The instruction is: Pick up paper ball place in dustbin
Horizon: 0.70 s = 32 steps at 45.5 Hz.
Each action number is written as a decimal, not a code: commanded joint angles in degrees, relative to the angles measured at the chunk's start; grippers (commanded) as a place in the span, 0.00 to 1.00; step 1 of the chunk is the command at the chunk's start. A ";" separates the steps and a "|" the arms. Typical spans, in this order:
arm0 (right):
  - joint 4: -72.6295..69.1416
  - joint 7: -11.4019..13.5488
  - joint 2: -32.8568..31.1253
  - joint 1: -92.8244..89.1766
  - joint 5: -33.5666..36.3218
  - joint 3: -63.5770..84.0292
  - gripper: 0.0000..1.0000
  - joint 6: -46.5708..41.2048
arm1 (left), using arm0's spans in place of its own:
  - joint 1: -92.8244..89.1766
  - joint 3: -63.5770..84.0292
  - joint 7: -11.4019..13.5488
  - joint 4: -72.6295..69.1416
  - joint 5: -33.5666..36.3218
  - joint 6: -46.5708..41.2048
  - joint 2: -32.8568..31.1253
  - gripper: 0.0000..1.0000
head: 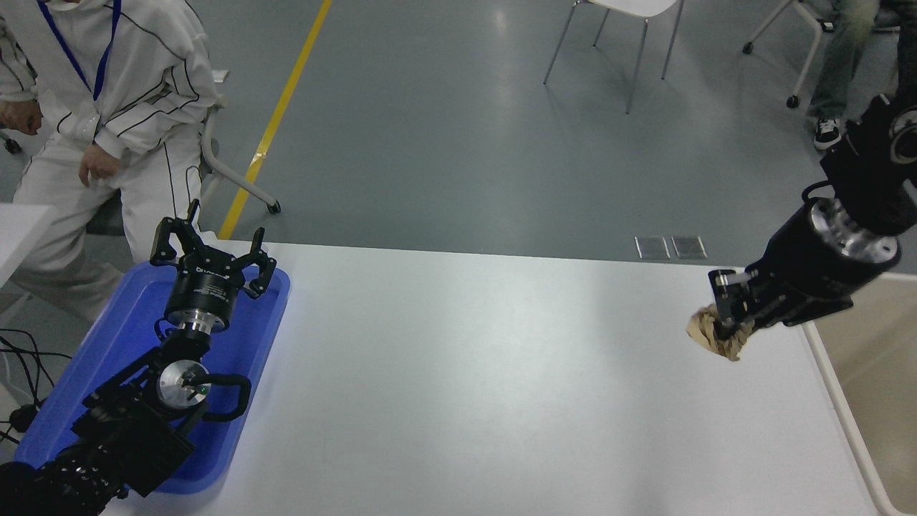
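Crumpled tan paper ball (716,335)

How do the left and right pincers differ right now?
The left pincer is open and empty; the right pincer is shut on the paper ball. The left one is over the blue tray at the table's left, while the right one is near the table's right edge beside the dustbin. Both are black.

Blue tray (247,358) at table (466,373) left edge; white-suited person (107,107) behind; chair (616,29), possibly another seated person (842,64) far right.
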<state>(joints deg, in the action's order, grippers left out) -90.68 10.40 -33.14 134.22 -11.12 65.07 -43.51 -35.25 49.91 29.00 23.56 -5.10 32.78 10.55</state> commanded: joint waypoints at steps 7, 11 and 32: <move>-0.64 0.06 -0.44 8.87 0.57 3.13 0.00 -1.49 | 0.00 -0.07 0.00 0.00 0.00 0.00 0.00 1.00; -0.64 0.06 -0.44 8.87 0.57 3.22 0.00 -1.49 | 0.00 0.01 0.00 0.00 0.00 0.00 0.00 1.00; -0.55 0.15 -2.28 8.87 0.48 6.73 0.00 -1.49 | 0.00 0.01 0.00 0.00 0.00 0.00 0.00 1.00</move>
<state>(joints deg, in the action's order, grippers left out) -91.36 10.46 -34.46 142.76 -10.53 69.13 -44.95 -35.24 49.92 29.00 23.55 -5.10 32.78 10.55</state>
